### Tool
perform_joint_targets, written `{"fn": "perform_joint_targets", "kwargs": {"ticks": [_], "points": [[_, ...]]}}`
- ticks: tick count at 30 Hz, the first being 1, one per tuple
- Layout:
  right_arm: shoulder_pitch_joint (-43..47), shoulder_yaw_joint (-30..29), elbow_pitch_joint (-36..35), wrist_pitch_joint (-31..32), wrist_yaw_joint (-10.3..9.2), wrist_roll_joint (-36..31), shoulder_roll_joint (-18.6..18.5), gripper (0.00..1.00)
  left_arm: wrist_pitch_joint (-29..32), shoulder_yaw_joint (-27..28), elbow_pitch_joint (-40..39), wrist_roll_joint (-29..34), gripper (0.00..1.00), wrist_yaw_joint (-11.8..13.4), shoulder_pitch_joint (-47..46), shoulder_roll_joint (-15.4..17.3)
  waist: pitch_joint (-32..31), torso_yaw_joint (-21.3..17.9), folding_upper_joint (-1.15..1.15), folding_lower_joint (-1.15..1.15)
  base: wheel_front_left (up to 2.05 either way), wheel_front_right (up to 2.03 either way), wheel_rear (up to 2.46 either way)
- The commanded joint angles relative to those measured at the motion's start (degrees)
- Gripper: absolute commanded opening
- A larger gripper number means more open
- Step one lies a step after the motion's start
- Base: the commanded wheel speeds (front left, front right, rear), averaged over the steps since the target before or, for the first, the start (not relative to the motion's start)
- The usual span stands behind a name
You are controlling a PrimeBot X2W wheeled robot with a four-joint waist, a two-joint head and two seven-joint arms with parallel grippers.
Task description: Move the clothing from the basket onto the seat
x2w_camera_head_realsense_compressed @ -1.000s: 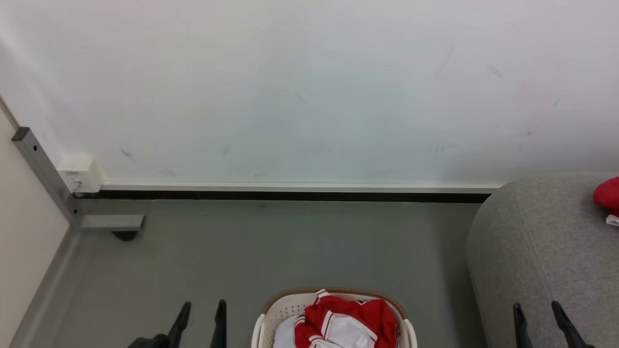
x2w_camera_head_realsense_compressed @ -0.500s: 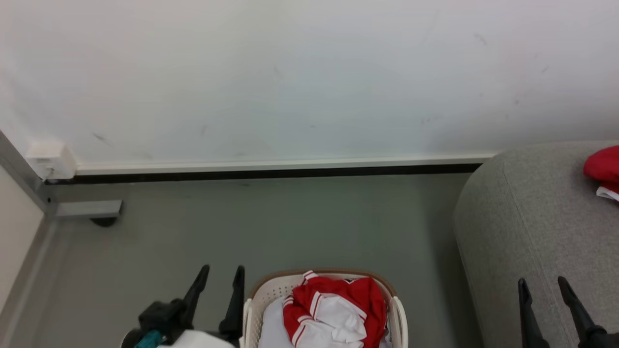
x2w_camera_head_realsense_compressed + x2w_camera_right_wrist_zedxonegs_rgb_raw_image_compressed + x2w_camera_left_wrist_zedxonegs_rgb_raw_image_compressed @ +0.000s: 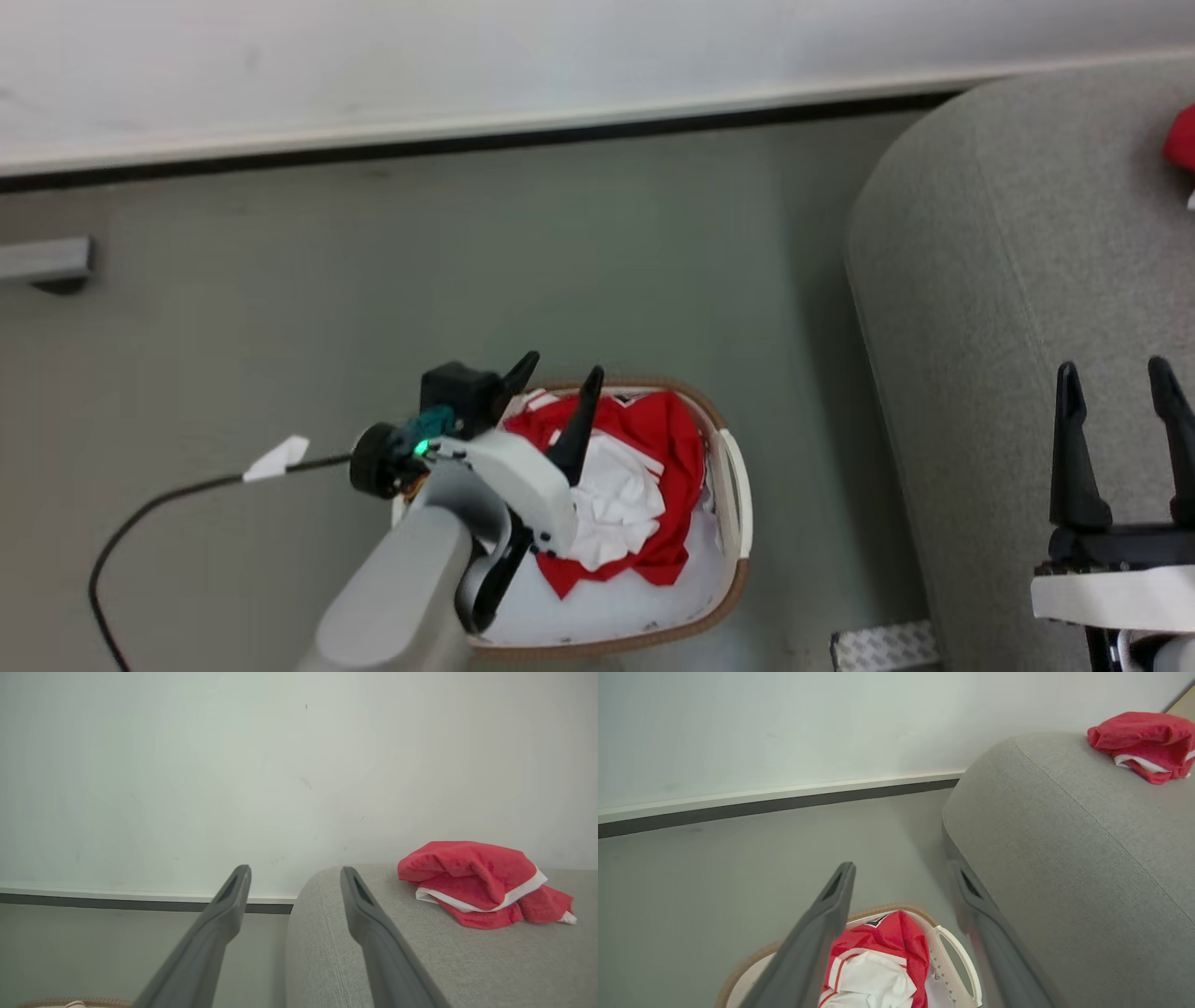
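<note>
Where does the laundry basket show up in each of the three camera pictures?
Head view: basket low, near the centre.
Left wrist view: basket at the bottom edge, centre.
Right wrist view: a sliver of the basket rim in the bottom left corner.
Shared landmark: grey sofa, to the basket's right in all three.

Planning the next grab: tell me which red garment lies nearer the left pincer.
The red garment in the basket, right by the open left pincer; the other red one lies apart on the sofa.
</note>
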Motion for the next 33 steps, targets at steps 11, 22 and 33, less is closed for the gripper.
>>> {"fn": "perform_joint_targets", "kwargs": {"ticks": [11, 22, 33], "points": [[-7.4, 1.9, -7.5, 0.0, -0.16, -0.3, 0.0, 1.00, 3.8, -6.1, 17.9, -5.8, 1.00, 5.0, -16.6, 0.4, 23.4, -5.7, 0.00, -0.02, 0.00, 0.00, 0.00], [-9.2, 3.7, -9.9, 0.0, -0.17, 0.2, 0.1, 1.00, 4.0, -7.9, 30.0, -9.7, 1.00, 8.8, -23.3, 0.3, 28.1, -6.3, 0.00, -0.02, 0.00, 0.00, 0.00], [-9.2, 4.8, -8.9, 0.0, -0.17, 1.2, 0.2, 1.00, -1.0, -6.9, 35.5, -12.3, 1.00, 10.1, -26.6, 0.3, 28.7, -7.5, 0.00, -0.02, 0.00, 0.00, 0.00]]}}
